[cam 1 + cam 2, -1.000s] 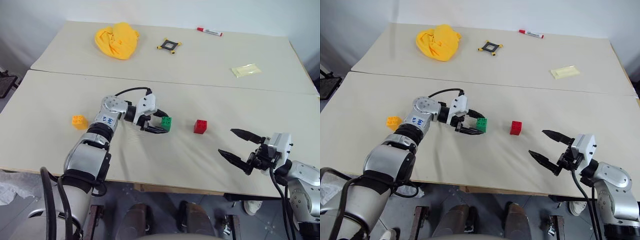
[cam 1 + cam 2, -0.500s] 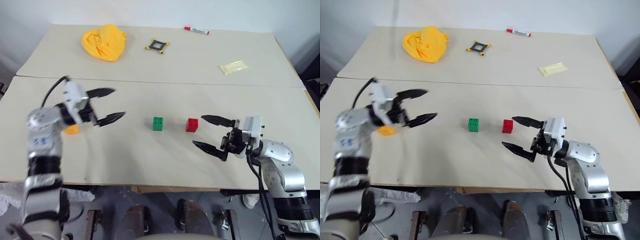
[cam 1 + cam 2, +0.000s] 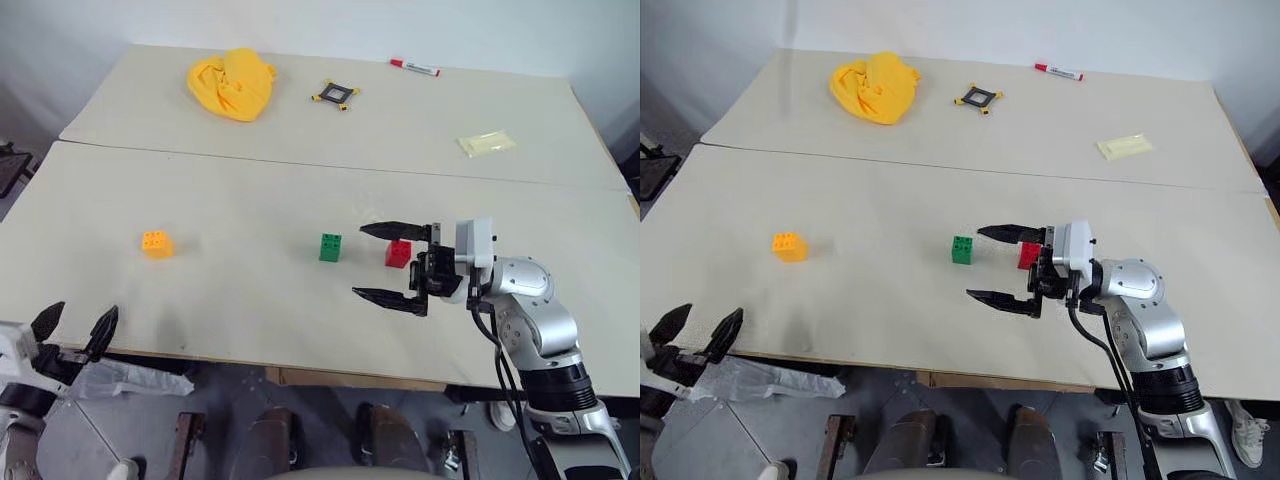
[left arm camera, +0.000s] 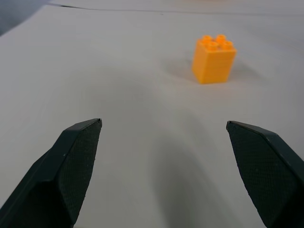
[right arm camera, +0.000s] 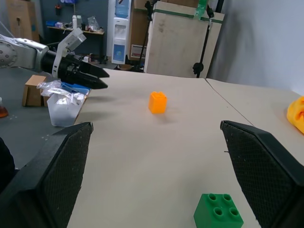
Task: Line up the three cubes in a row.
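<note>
Right tool (image 3: 382,262) wide open beside red cube (image 3: 399,253); green cube (image 3: 330,247) ahead.

Three cubes: orange (image 3: 156,243), green (image 3: 330,247), red (image 3: 399,253); one cloth (image 3: 233,82), marker (image 3: 417,67), packet (image 3: 487,144)

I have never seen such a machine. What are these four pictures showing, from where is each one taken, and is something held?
It is a humanoid robot with two arms, each ending in a two-fingered gripper. Two pictures come from its head, looking down at a table; two come from cameras on its wrists, looking along the fingers. On the table lie an orange-yellow cube, a green cube and a red cube, and farther back a yellow cloth, a red marker, a pale packet and a small black frame. The right gripper is open near the red cube; the left gripper is open at the table's near edge. Nothing is held.
</note>
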